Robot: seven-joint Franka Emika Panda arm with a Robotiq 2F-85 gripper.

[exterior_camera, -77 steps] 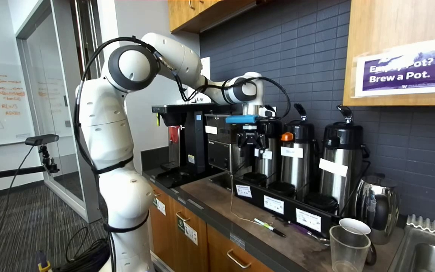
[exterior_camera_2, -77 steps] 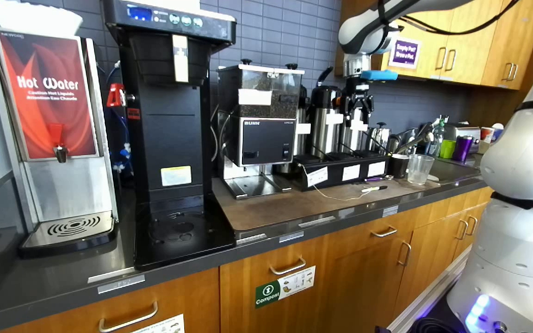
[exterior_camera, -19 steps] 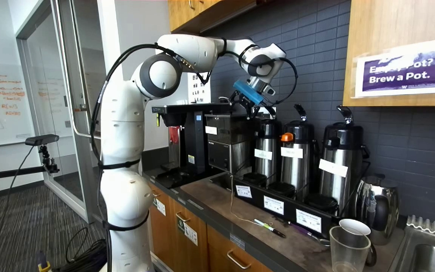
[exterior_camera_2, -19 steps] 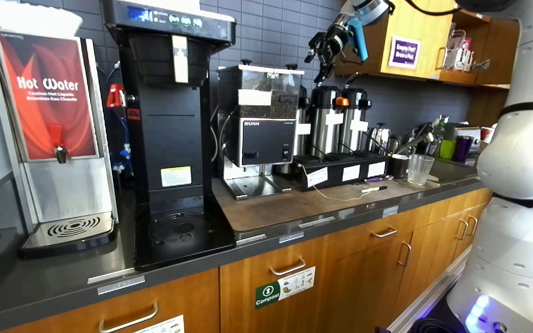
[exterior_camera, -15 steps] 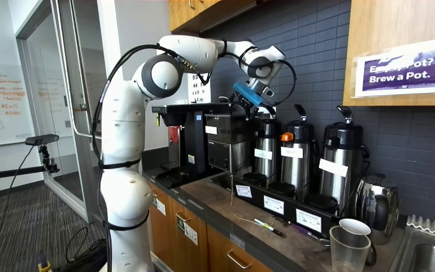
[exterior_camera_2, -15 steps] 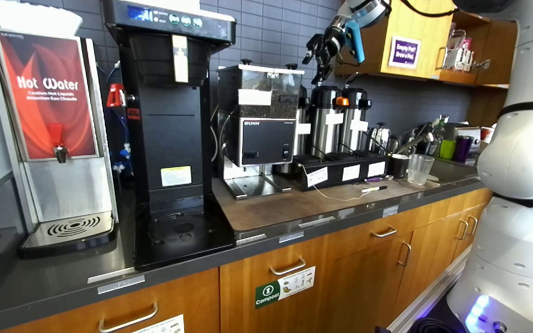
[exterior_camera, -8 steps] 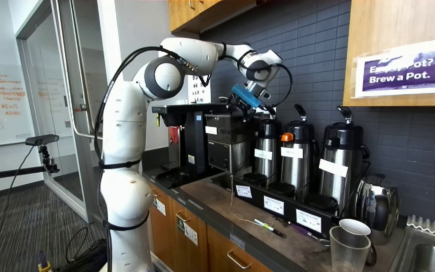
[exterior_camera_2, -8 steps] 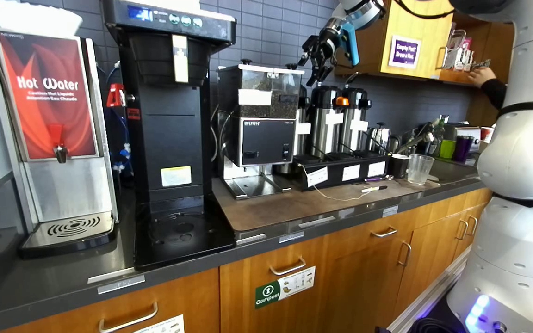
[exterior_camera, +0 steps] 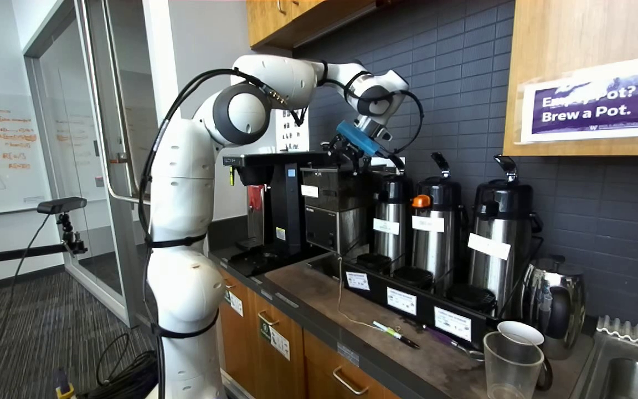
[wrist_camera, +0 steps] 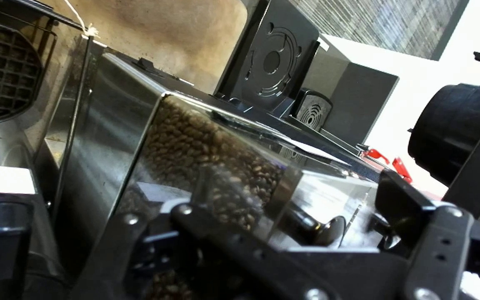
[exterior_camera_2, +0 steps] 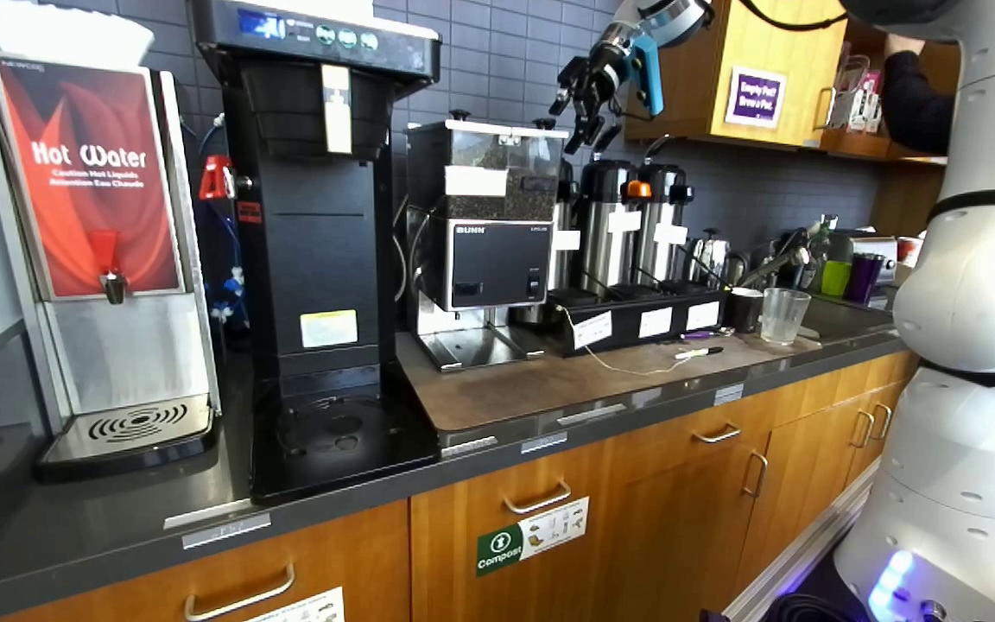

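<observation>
My gripper [exterior_camera_2: 564, 129] is open and empty, tilted above the back of the coffee grinder [exterior_camera_2: 497, 263]; it also shows in an exterior view [exterior_camera: 342, 162]. The grinder has a black front panel and a clear hopper of coffee beans [wrist_camera: 215, 150]. In the wrist view, a black lid knob [wrist_camera: 331, 231] shows in the gap between the fingers [wrist_camera: 404, 204]. A second knob is partly hidden behind the right finger. Whether the fingers touch the knob or lid cannot be told. Steel airpots [exterior_camera_2: 608, 225] with black tops stand beside the grinder, below the gripper.
A tall black coffee brewer [exterior_camera_2: 325, 259] and a hot water dispenser [exterior_camera_2: 91, 190] stand beside the grinder. A clear cup [exterior_camera: 510, 366], a pen [exterior_camera: 396, 335] and a steel pitcher [exterior_camera: 554, 305] are on the counter. A person's arm [exterior_camera_2: 916, 95] reaches into a wall cupboard.
Since five seconds ago, my gripper has risen from before the airpots, tilted and moved over the grinder. In the last second it shifts slightly towards the brewer. A person's arm has appeared.
</observation>
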